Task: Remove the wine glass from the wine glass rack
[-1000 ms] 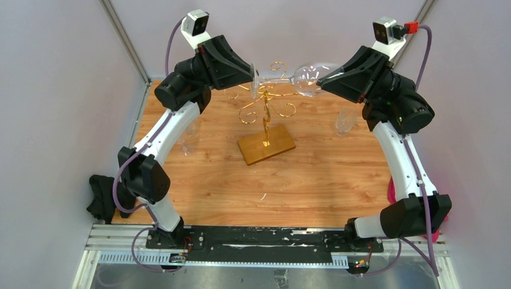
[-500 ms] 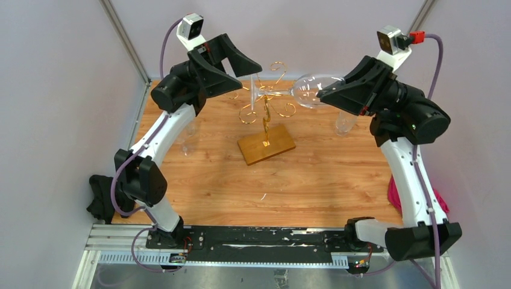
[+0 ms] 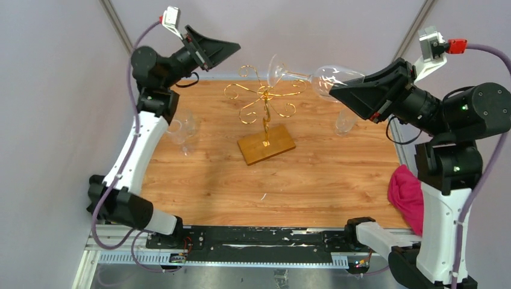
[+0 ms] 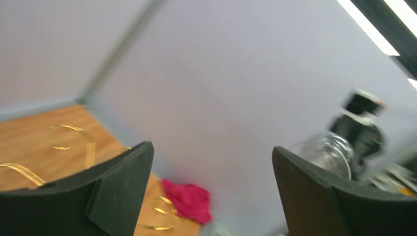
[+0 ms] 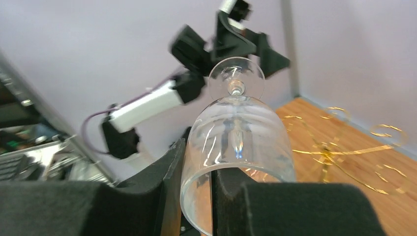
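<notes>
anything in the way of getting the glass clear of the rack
Nothing visible does. The right tool grips the wine glass by its bowl, lying sideways. Its foot sits above the curled arms of the wine glass rack and looks apart from them in the right wrist view. The left tool is open, off to the left.

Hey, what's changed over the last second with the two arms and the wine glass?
The left gripper came off the glass's foot, opened, and swung up and back toward the far left corner. The right gripper, shut on the bowl of the wine glass, lifted it up and to the right, away from the wine glass rack. The rack, the left spare glass and the right spare glass stayed put.
</notes>
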Controlling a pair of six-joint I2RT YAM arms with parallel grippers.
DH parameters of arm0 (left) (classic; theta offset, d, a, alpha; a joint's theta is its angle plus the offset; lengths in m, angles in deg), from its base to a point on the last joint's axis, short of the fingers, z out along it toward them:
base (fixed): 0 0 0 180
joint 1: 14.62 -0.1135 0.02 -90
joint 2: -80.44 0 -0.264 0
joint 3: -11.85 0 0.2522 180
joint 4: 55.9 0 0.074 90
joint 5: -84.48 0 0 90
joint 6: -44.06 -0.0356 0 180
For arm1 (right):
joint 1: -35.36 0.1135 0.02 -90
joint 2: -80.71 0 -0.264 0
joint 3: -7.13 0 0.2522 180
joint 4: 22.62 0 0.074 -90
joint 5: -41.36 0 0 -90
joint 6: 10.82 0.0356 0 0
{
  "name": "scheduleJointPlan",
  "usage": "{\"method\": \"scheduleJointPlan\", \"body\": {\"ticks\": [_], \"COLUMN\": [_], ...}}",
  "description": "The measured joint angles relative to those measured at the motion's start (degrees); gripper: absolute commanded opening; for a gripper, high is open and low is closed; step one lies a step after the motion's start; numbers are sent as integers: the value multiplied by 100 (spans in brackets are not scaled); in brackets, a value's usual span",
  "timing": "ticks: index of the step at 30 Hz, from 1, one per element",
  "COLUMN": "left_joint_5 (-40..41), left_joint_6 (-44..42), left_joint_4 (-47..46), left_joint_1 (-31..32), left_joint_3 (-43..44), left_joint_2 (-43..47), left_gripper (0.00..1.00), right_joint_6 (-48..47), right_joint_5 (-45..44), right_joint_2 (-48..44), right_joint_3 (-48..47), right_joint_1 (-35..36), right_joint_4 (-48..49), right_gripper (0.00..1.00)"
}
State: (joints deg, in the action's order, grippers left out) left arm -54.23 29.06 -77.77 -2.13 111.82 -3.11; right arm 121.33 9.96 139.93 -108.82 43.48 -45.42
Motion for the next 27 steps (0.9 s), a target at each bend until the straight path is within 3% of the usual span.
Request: {"method": "scheduleJointPlan", "body": {"ticks": [4,6,10,14,21,27], "left_joint_5": [1759,2581,3987,4859,5180,5176], "left_joint_6": [-2308,-3053,-3919,-4306,-4428,-4524], "left_joint_4": [4107,5431,7104,7890,8583,8727], "left_joint_1": [120,127,131,140,149,149], "left_joint_3": [1523,1974,2057,1550,474,387], "left_joint_2": [376,706,1556,2221,2651,2787], "left_gripper": [96,96,96,96,96,96], "right_joint_6": [-1207,-1672,-2400,-2789,-3126,-3193], "right_joint_5": [-975,-1486,-2763,-3829,-5381,-5718], "right_joint_2": [63,98,267,446,426,258], "right_joint_3": [-695,-927,-1193,-1270,-260,772], "right_joint_1": [0,0,0,0,0,0], "right_joint_4": [-1858,-2590,-3814,-4583,-5366,-5670], "right_gripper": [0,0,0,0,0,0]}}
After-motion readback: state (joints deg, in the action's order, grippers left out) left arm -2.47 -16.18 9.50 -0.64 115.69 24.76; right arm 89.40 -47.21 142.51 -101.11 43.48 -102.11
